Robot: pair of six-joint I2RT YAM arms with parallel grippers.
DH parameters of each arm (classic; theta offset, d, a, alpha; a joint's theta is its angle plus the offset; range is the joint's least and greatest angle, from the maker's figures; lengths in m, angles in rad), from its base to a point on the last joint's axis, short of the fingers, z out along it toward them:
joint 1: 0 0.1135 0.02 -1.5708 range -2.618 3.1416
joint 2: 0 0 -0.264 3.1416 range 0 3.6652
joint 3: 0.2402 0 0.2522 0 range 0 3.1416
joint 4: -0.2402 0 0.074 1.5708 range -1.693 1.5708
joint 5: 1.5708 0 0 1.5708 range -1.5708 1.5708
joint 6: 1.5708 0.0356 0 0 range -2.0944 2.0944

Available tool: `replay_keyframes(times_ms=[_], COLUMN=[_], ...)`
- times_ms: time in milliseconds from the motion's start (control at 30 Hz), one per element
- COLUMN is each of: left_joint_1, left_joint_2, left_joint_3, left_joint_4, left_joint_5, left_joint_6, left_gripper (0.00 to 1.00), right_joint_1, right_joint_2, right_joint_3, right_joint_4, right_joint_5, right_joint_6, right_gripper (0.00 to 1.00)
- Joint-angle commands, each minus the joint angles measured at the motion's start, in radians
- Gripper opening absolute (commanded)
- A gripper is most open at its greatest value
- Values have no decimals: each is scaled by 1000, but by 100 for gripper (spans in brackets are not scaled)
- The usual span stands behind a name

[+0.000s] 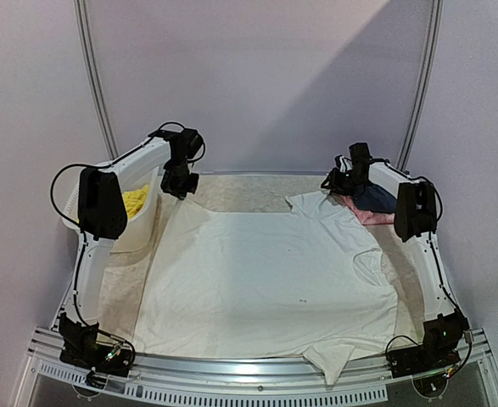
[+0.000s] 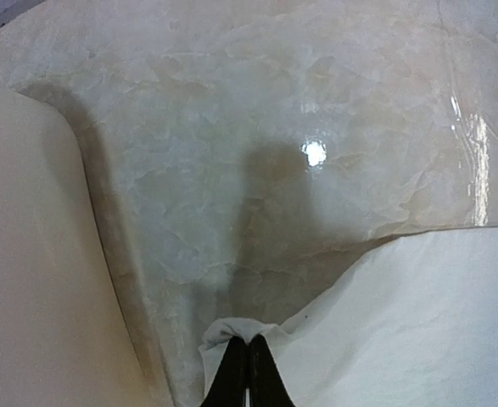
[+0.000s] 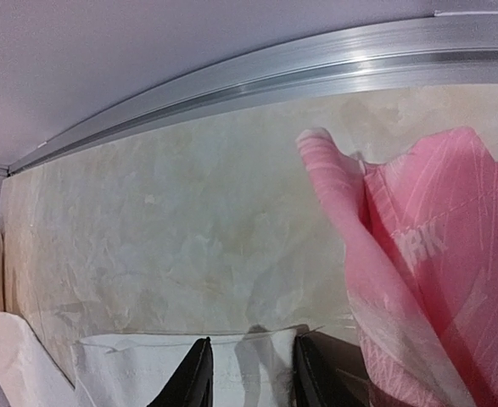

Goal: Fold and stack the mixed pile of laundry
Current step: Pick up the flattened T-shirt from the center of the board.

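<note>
A large white T-shirt [image 1: 265,280] lies spread flat over the table, neck hole toward the right. My left gripper [image 1: 181,188] is at its far left corner, shut on a pinch of the white T-shirt hem [image 2: 232,332]. My right gripper [image 1: 338,182] is at the shirt's far right sleeve, its jaws apart over the sleeve edge [image 3: 249,356]. The yellow shorts [image 1: 135,200] lie in the white basket at the left.
A white plastic basket [image 1: 138,233] stands at the far left; its wall fills the left of the left wrist view [image 2: 28,254]. A pink garment [image 3: 418,254] and a dark blue one [image 1: 376,199] lie at the far right, next to my right gripper. A metal rail [image 3: 257,80] borders the table's back.
</note>
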Motion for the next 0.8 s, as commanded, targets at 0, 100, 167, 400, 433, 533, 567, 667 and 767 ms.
replay_keyframes(times_ms=[0, 100, 167, 400, 433, 533, 567, 667, 767], left_joint_1=[-12, -11, -10, -4, -2, 2, 4, 7, 9], left_joint_2=[-26, -18, -13, -8, -10, -24, -31, -59, -85], left_joint_3=[39, 39, 37, 40, 41, 40, 37, -3, -28], left_joint_4=[-13, -13, -12, 5, 7, 14, 16, 40, 69], left_joint_5=[11, 9, 6, 4, 2, -16, -21, -30, -34], left_joint_6=[5, 2, 7, 19, 22, 39, 44, 62, 79], left_gripper=[0, 0, 0, 0, 0, 0, 0, 0, 0], right_joint_1=[-10, -23, -29, -42, -43, -46, -46, -48, -54], right_joint_2=[58, 62, 65, 32, 10, -81, -106, -203, -288], right_joint_3=[4, -6, -10, -54, -75, -151, -178, -260, -358], right_joint_4=[1, 42, 66, 210, 235, 298, 309, 336, 362], right_joint_5=[-34, -65, -81, -234, -249, -287, -294, -309, -324], right_joint_6=[26, 63, 86, 71, 59, 9, -14, -67, -100], right_gripper=[32, 25, 20, 0, 0, 0, 0, 0, 0])
